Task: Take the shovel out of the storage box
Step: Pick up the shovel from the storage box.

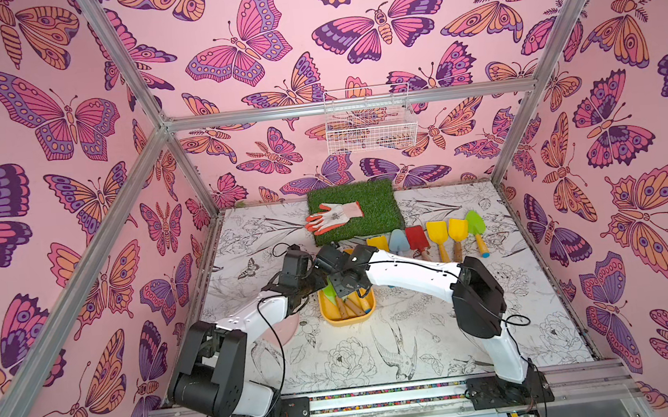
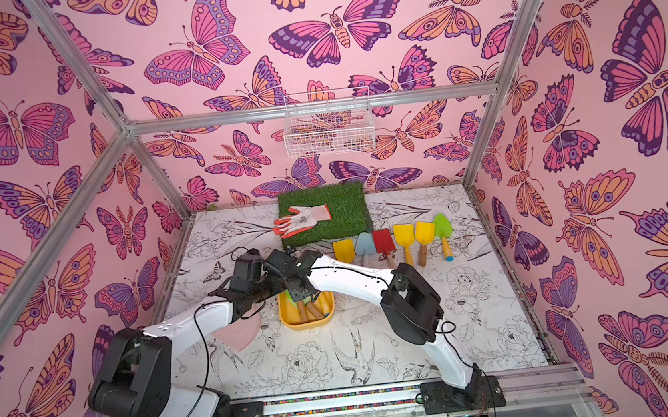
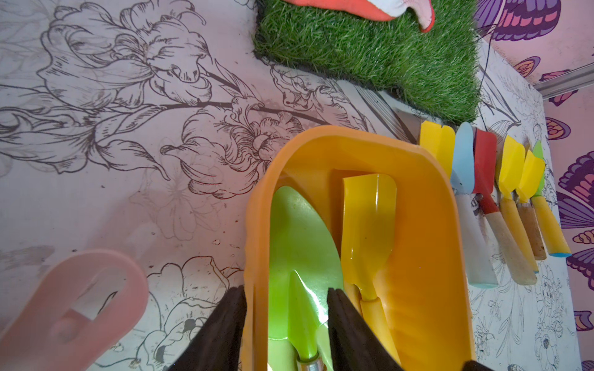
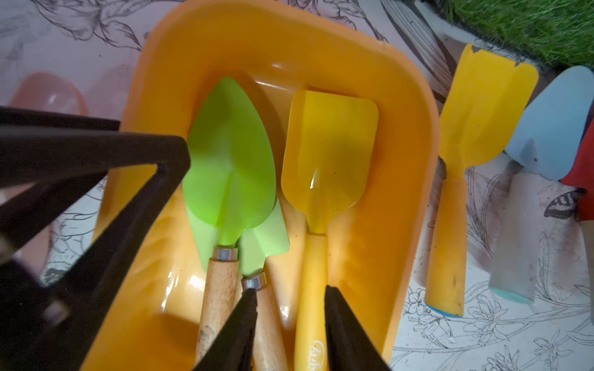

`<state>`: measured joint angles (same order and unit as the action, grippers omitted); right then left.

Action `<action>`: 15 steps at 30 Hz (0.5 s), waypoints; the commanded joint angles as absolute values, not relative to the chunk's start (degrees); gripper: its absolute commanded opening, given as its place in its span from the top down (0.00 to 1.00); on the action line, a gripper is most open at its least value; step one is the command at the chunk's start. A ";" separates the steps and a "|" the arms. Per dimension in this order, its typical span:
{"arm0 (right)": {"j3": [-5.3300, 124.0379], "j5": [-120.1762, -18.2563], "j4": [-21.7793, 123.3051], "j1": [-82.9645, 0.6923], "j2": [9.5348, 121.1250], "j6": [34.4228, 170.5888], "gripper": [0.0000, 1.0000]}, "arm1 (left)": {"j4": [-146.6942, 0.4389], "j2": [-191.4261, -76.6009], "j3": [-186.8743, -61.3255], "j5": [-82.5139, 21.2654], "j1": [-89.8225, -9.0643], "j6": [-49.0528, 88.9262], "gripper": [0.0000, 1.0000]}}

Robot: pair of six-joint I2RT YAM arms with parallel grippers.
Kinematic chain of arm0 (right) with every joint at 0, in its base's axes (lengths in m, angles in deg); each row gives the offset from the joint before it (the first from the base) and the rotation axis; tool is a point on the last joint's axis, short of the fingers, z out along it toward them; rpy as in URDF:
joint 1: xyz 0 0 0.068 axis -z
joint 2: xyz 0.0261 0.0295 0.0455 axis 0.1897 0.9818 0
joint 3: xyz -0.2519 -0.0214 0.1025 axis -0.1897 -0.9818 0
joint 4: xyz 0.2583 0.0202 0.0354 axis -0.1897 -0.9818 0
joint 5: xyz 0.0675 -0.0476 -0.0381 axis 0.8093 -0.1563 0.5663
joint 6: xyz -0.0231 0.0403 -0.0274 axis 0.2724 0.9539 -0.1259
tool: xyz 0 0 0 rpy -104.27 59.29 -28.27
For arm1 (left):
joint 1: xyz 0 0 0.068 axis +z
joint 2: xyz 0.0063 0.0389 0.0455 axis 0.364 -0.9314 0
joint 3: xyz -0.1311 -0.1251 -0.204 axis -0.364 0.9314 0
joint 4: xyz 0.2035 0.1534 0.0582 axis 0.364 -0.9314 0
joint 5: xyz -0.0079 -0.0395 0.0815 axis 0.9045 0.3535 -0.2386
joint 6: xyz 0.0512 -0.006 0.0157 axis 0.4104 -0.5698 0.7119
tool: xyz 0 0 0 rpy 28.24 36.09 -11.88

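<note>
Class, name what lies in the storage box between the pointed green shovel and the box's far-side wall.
A yellow shovel lies between the green shovel and that storage box wall, in the right wrist view.

Staged robot test cell, not lived-in room. Aluminium frame (image 1: 135, 111) boxes in butterfly-print walls (image 1: 44, 120); flower-print tabletop (image 1: 379, 351); two arms bolted to front rail (image 1: 384, 399). Garden props: turf patch (image 1: 369, 202), toy shovels (image 1: 437, 235).

top views high, facing down; wrist views close, sharing storage box (image 3: 427, 205).
</note>
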<state>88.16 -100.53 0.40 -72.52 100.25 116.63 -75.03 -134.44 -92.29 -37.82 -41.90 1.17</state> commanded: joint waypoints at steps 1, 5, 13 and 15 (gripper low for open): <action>91.40 -102.48 -5.19 -72.54 103.23 116.86 0.61 | -75.65 -134.43 -91.79 -37.23 -42.13 2.00 0.53; 93.11 -101.96 -6.52 -72.03 105.29 117.45 0.63 | -75.68 -134.21 -91.60 -37.23 -42.16 2.02 0.52; 92.46 -101.93 -6.53 -71.01 106.80 119.11 0.63 | -75.68 -135.17 -91.82 -37.07 -42.17 1.96 0.52; 92.28 -101.54 -6.21 -70.71 107.18 119.13 0.63 | -75.68 -135.51 -91.95 -36.98 -42.17 1.90 0.53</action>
<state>91.46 -100.88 -4.71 -71.31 105.85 117.66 -75.03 -134.59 -92.29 -37.68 -41.99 1.17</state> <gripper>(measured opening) 0.374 0.475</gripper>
